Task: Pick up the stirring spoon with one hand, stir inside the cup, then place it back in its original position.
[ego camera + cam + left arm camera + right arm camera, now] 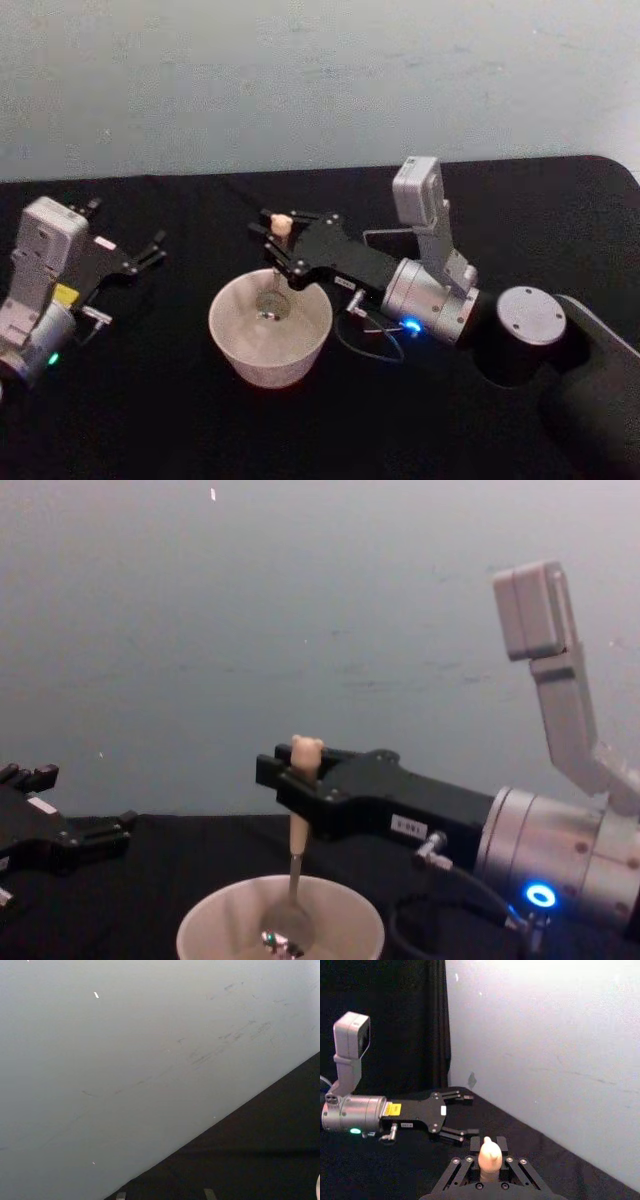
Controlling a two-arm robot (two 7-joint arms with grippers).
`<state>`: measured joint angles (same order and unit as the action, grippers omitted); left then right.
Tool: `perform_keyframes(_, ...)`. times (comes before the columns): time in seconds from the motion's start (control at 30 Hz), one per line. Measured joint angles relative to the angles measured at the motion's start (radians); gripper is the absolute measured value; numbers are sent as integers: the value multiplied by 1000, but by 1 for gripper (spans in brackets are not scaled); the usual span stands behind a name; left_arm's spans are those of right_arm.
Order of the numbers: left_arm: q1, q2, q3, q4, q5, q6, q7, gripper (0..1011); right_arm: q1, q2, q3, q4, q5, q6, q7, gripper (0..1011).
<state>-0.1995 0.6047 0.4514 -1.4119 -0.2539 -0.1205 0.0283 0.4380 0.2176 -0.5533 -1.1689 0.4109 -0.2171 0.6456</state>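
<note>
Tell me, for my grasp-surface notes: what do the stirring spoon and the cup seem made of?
The stirring spoon: matte cream handle with bear head, likely plastic or ceramic; thin stem and bowl glint grey, so probably metal. The cup: matte cream-white, thin rim, no shine, perhaps plastic or unglazed ceramic; unclear which.

Centre frame: cup (270,335) on black bench (150,410); stirring spoon (282,226) upright, bowl in cup, handle clamped by right gripper (278,246). Left edge: left gripper (150,252), parked

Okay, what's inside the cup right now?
The stirring spoon stands in the cup, its metal bowl at the bottom, handle clamped by the right gripper. The bowl hides the floor beneath it.
</note>
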Motion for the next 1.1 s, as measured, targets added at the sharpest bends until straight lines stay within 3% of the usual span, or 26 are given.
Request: perform_keyframes(1.1,0,0,0,0,0,0,0,1001,-48,86,49,-253,58,84,-55,194)
